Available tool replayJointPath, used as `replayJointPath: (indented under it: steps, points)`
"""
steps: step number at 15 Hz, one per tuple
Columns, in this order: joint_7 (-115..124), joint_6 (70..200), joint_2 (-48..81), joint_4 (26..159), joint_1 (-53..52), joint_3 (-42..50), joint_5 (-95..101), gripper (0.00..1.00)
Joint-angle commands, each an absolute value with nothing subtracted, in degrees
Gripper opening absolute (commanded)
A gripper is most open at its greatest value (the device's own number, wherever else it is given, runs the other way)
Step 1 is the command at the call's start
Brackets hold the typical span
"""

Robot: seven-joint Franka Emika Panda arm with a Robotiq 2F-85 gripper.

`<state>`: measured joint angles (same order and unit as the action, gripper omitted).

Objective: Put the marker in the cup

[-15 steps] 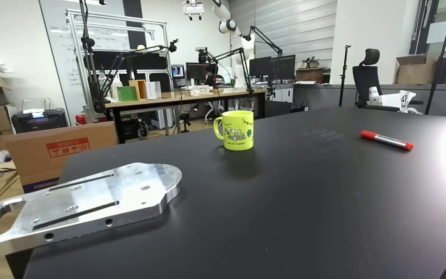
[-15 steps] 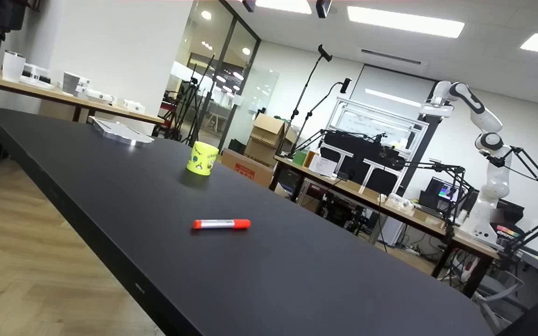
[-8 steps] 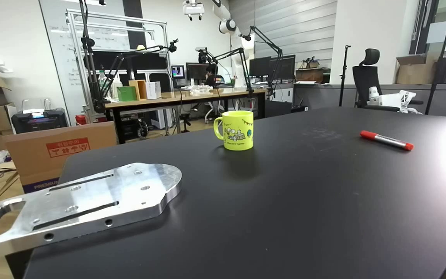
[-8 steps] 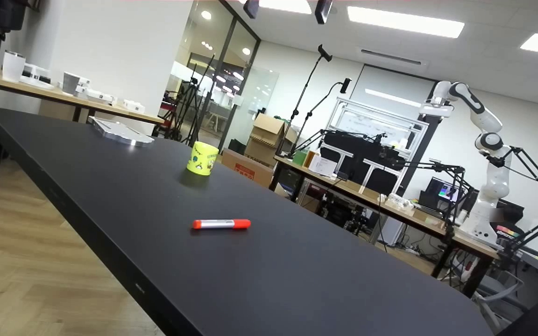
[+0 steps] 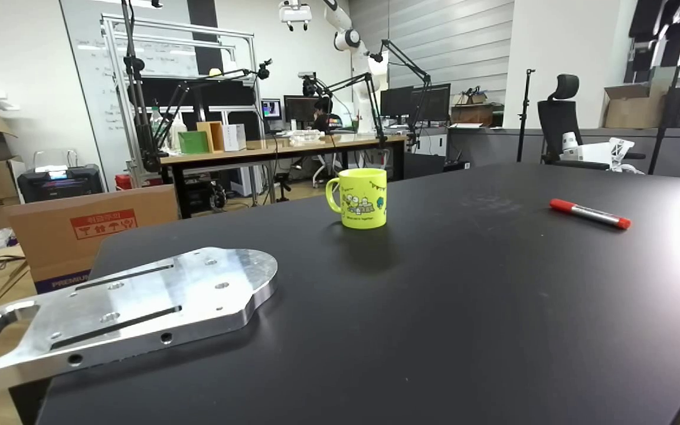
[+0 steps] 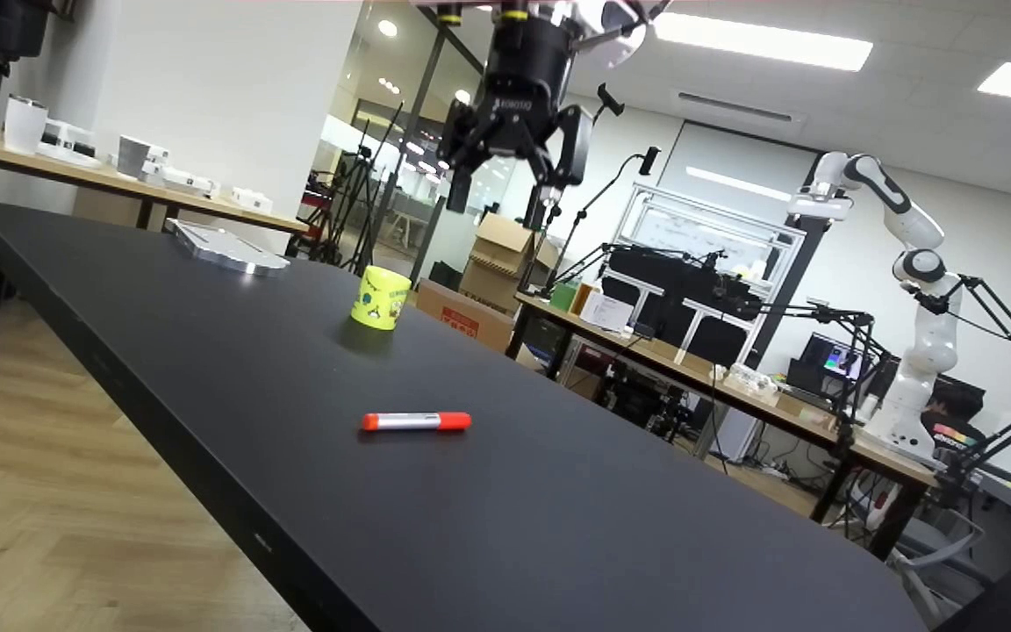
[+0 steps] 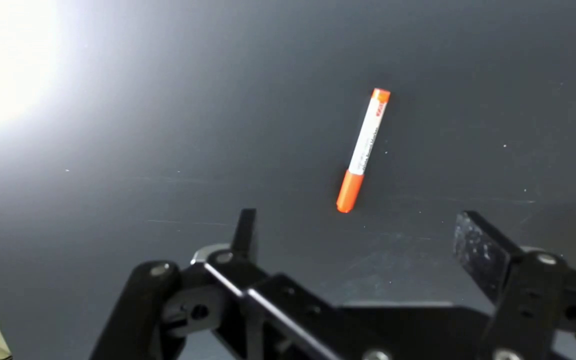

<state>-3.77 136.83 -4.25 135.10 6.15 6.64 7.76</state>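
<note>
Though the red-capped whiteboard marker (image 7: pixel 364 145) and yellow-green mug (image 5: pixel 365 200) haven't moved, I've brought the Robotiq gripper (image 6: pixel 498 209) lower in an exterior view, its jaws spread wide.

The black two-fingered Robotiq gripper (image 6: pixel 498 202) has come down at the top of an exterior view, where only two dark fingertips poked in before; its body and both fingers (image 6: pixel 574 145), spread apart, now show, along with part of a rounded white robot arm (image 6: pixel 618 48). In an exterior view the fingers (image 5: pixel 645 20) have also entered the upper right corner.
</note>
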Motion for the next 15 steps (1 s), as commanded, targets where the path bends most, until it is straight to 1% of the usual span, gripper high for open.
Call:
replayJointPath:
  steps: [1,5,10,15]
  points:
    - [0.6,138.7,8.2,126.6,5.2,5.3,6.6,1.0]
    - [-0.5,143.7,17.2,123.5,5.7,5.5,3.0,1.0]
    - [-4.8,148.1,25.0,122.0,8.1,4.7,-0.6,1.0]
    - [-7.2,146.7,30.5,118.9,10.9,3.0,-5.3,1.0]
